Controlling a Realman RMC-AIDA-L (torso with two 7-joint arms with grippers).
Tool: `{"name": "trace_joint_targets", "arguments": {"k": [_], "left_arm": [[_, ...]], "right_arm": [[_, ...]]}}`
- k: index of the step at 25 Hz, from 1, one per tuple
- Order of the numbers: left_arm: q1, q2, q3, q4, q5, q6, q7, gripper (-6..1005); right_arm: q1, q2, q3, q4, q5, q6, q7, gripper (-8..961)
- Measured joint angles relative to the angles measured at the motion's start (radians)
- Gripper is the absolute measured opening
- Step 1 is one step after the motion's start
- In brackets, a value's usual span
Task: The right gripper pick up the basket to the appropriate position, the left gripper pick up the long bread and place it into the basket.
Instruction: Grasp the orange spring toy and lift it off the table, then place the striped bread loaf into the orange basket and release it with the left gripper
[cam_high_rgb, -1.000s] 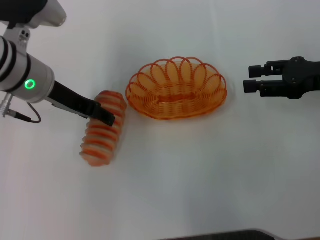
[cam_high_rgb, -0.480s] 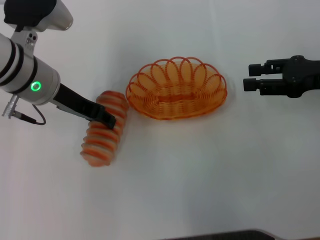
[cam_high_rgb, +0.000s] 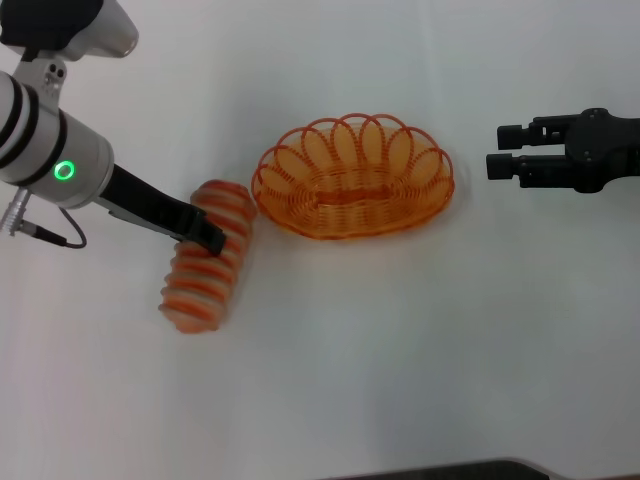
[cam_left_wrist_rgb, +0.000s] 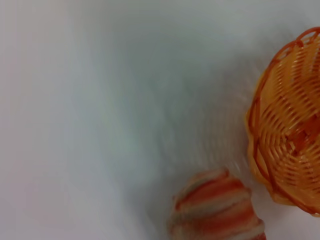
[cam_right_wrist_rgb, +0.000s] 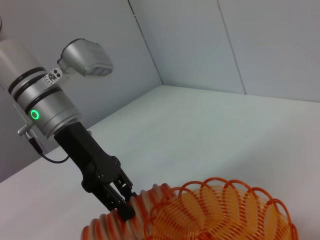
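Cream-coloured and ringed with orange spiral stripes, the plump long bread (cam_high_rgb: 206, 257) lies aslant on the smooth white table (cam_high_rgb: 400, 340), just left of the orange wire basket (cam_high_rgb: 352, 176), an oval of looped scallops round a woven base. The left claw (cam_high_rgb: 212, 238) presses down over the loaf's upper half, fingers (cam_right_wrist_rgb: 121, 200) set narrowly at its crust; whether they grip is hard to tell. The right claw (cam_high_rgb: 497, 151) hovers well right of the basket, prongs parted, holding nothing. The left wrist view cuts off both loaf and basket.
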Motion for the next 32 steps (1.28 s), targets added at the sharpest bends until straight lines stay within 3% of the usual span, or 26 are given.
{"name": "trace_joint_targets", "arguments": {"k": [7, 23, 32], "left_arm": [[0.005, 0.0, -0.047, 0.017, -0.011, 0.01, 0.025, 425], [0.017, 0.008, -0.348, 0.038, -0.09, 0.056, 0.217, 267], [-0.026, 0.021, -0.359, 0.022, -0.185, 0.047, 0.331, 229]], "right_arm": [[0.001, 0.0, 0.0, 0.0, 0.002, 0.0, 0.0, 599], [0.005, 0.009, -0.003, 0.0, 0.001, -0.001, -0.002, 599], [-0.006, 0.012, 0.0, 0.004, 0.001, -0.008, -0.01, 599]]}}
